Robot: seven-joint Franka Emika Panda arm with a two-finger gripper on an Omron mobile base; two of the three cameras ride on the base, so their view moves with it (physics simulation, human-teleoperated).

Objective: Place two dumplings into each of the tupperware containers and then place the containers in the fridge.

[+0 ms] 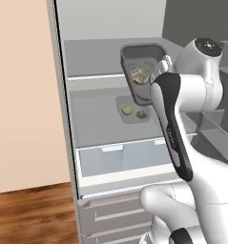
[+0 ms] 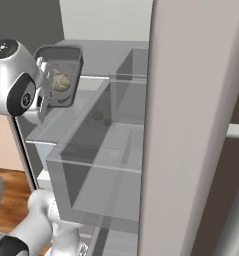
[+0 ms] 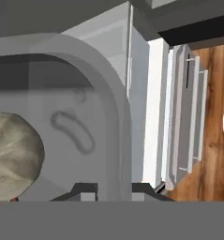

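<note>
The gripper (image 1: 156, 78) is clamped on the rim of a tub (image 1: 143, 71), holding it tilted in the air in front of the fridge (image 1: 87, 62), above the front edge of a shelf (image 1: 94, 119). Dumplings (image 1: 139, 75) lie inside it. A second tub (image 1: 133, 109) with two dumplings sits on that shelf, with bare shelf to its left.

A rendered home kitchen. An open fridge (image 1: 110, 119) fills the centre, with grey shelves and pale drawers (image 1: 120, 159); a beige cabinet side (image 1: 22, 95) stands at nine o'clock, wood flooring (image 1: 34, 214) at seven.
</note>
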